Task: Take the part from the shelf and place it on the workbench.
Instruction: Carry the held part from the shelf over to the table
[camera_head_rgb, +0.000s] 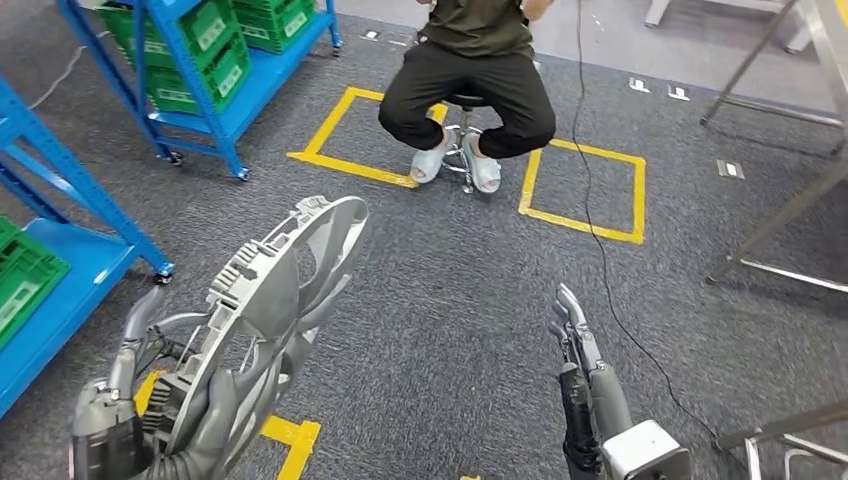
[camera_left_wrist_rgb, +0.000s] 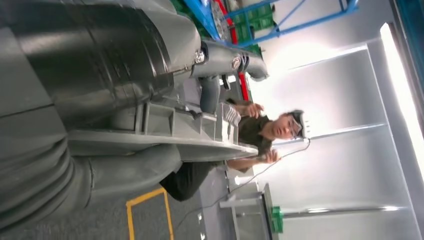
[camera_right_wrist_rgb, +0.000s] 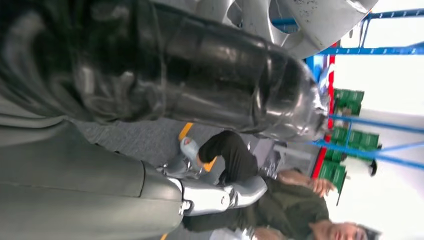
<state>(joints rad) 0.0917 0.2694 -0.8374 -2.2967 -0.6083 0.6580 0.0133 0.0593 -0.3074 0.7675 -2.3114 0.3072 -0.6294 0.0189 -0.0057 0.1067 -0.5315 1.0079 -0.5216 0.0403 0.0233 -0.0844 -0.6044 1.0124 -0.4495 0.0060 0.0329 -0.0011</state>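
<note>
- The part (camera_head_rgb: 280, 290), a large grey cast-metal disc with ribs, cut-outs and a toothed rim, stands on edge above the floor, carried by the robot's left hand (camera_head_rgb: 185, 415).
- The left hand grips the disc's lower portion, the thick grey thumb pressed on one face and dark fingers on the other; the left wrist view shows the plate's edge (camera_left_wrist_rgb: 165, 145) clamped between them.
- The right hand (camera_head_rgb: 575, 335) hangs well apart from the part on the robot's other side, holding nothing, its dark fingers straight and pressed close together.
- As a judgement: the picking-up is done, since the part is off the shelf and in hand. The carrying and the setting down remain; no workbench top is plainly visible, though bare metal frame legs (camera_head_rgb: 790, 215) stand beyond the right hand.
- Count: one part, two robot hands, one seated person (camera_head_rgb: 468, 85) on a stool ahead of both hands.
- Two blue steel shelf units on castors are visible: one (camera_head_rgb: 215, 110) ahead of the left hand, another (camera_head_rgb: 60, 290) just outside it, both holding green plastic crates.
- Two yellow tape squares (camera_head_rgb: 590, 190) mark the grey carpet near the stool, and a black cable (camera_head_rgb: 590, 200) trails across the floor.
</note>
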